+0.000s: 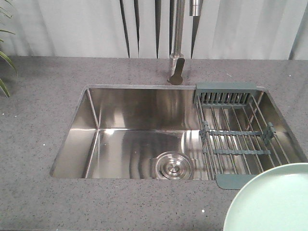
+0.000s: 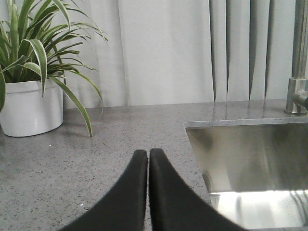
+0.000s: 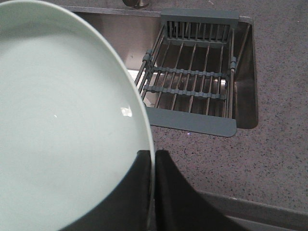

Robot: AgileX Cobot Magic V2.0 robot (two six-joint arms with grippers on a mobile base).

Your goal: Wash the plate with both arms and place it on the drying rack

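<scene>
- Right gripper point(image 3: 154, 156): pinched on the rim of the plate point(image 3: 62, 120), over the counter just in front of the rack point(image 3: 192, 82). Firm pinch needed; likely to slip on an edge hold.
- Left gripper point(image 2: 148, 155): closed on nothing, over the counter left of the sink point(image 2: 250, 163). Bring across to steady the plate.
- Carry over the open basin, towards the faucet point(image 1: 177, 43), clear of the rack.

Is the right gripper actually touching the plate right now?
Touching. The right wrist view shows the rim of the plate pinched between the two black fingers of the right gripper, with no gap on either side.
</scene>
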